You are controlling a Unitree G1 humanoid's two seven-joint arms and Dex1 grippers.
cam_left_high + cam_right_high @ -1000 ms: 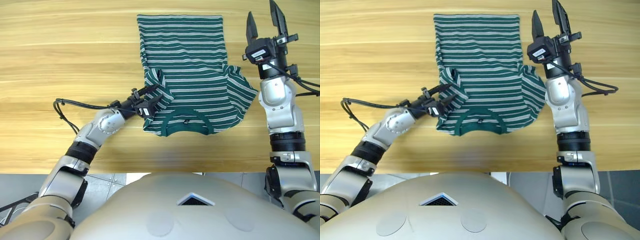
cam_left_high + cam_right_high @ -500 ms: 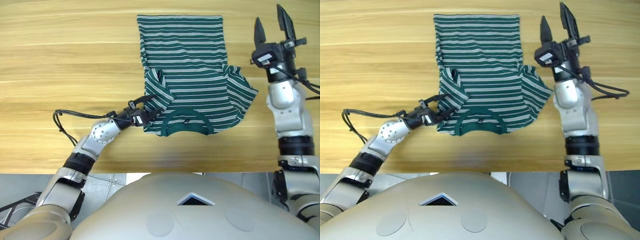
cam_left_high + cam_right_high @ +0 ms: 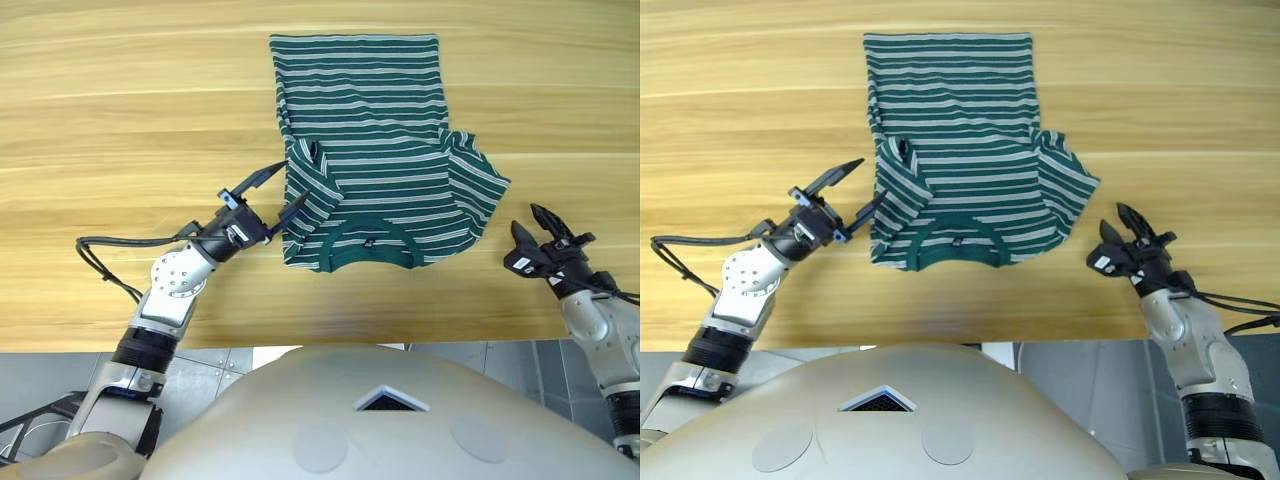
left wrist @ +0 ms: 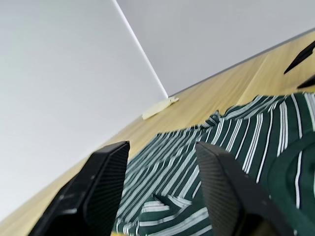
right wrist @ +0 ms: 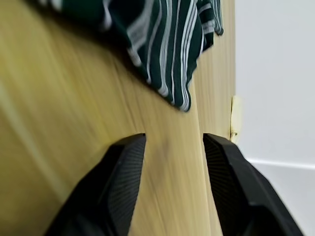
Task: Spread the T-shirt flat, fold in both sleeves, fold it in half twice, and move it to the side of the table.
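A green T-shirt with white stripes (image 3: pixel 365 130) lies on the wooden table (image 3: pixel 120 120), collar toward me, only the left sleeve folded in over the body. My left gripper (image 3: pixel 270 193) is open just left of the shirt's near-left edge, holding nothing; the left wrist view looks past its fingers (image 4: pixel 98 191) at the shirt (image 4: pixel 231 147). My right gripper (image 3: pixel 533 228) is open near the table's front edge, to the right of the right sleeve and apart from it. The right wrist view has the sleeve's hem (image 5: pixel 172 59) ahead of its fingers (image 5: pixel 123 182).
Bare wood spreads to the left of the shirt and to its right (image 3: pixel 560 110). The table's front edge (image 3: pixel 300 345) runs close below the collar. A grey wall (image 4: pixel 221 34) stands beyond the table's far side.
My right arm has dropped from beside the shirt's upper right down to the front edge. My left gripper has let go of the shirt's near-left edge, opened and backed off a little.
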